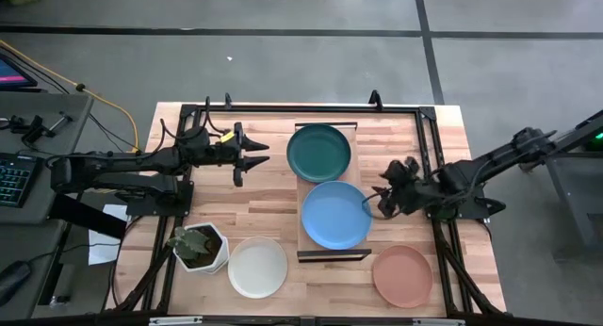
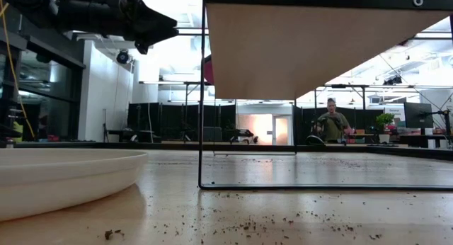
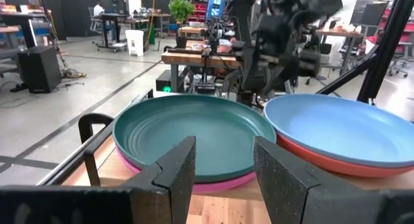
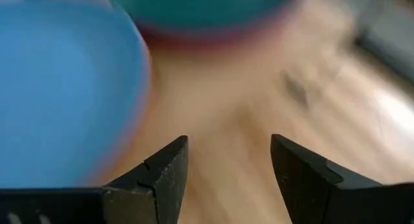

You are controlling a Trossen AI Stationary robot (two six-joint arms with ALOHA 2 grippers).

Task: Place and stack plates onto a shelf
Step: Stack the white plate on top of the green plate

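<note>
the shelf (image 1: pixel 300 189) stands mid-worktop, its long axis running 12 to 6 in the high view. it carries two stacks: the teal plate (image 1: pixel 319 152) at the 12 o'clock end, lying on a pink plate (image 3: pixel 213 183) whose rim shows in the left wrist view, and the blue plate (image 1: pixel 335 214) at the 6 o'clock end, lying on a red plate (image 3: pixel 323 164). two plates are not yet shelved: the white plate (image 1: pixel 257 267) on the worktop (image 1: pixel 264 203) at about 8 o'clock from the shelf, beside a plant pot (image 1: pixel 200 247), and the tan plate (image 1: pixel 402 275) at about 4 o'clock from it.

the left tool (image 1: pixel 252 153) hangs at 9 o'clock from the teal plate, fingers apart and holding nothing, pointing toward 3. the right tool (image 1: pixel 381 202) sits just at the 3 o'clock rim of the blue plate, fingers apart and empty, pointing toward 9.

the coming move likely turns on this: the tan plate lies toward 5 o'clock from the right tool, near it and on its own side, while the white plate lies toward 6 o'clock from the left tool, on that arm's side. so each arm is nearer its own loose plate, and the right arm looks slightly closer to its one.
</note>
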